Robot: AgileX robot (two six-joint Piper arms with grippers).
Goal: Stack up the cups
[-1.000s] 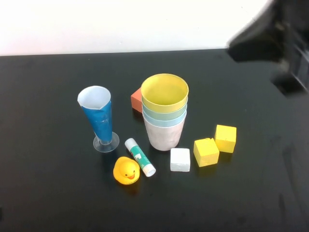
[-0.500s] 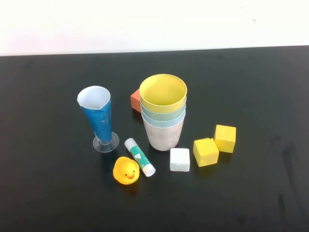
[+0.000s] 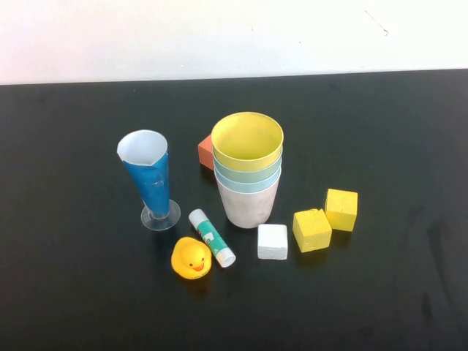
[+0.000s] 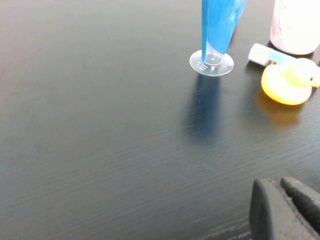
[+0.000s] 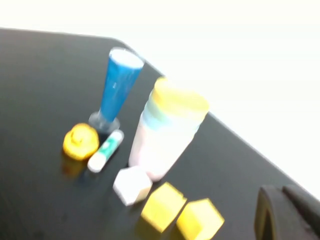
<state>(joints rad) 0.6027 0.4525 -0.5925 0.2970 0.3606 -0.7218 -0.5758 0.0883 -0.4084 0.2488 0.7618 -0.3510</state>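
Saw the cups (image 3: pixel 247 172) all in one stack, about halfway between the left and right edges of the desk (image 3: pixel 73 292). Counted four: pink (image 3: pixel 248 206) at the bottom, then blue (image 3: pixel 248 185), then green (image 3: pixel 248 174), with yellow (image 3: pixel 247 139) on top. Judged the stacking job done, with nothing left to add.

Spotted other things close by. Found an orange block (image 3: pixel 206 151) just behind the stack, toward the far edge. Found a tall blue glass (image 3: pixel 152 179) on the left-edge side. Found a glue stick (image 3: pixel 212 237), a duck (image 3: pixel 191 257) and a white block (image 3: pixel 273 241) toward the near edge. Found two yellow blocks (image 3: pixel 312 229) toward the right edge.

Saw no arm in the high view. Caught only a dark bit of the left end effector (image 4: pixel 285 210) in its own view, well above the desk on the left-edge side of the glass. Caught a dark bit of the right end effector (image 5: pixel 285 212) too, up above the desk on the right-edge side of the stack. Found both fully shut. Saw nothing held in either.

Guessed the cups to be light, stiff and smooth, so easy to knock over. Thought it best to pinch the yellow rim, or to hold the pink wall low down.
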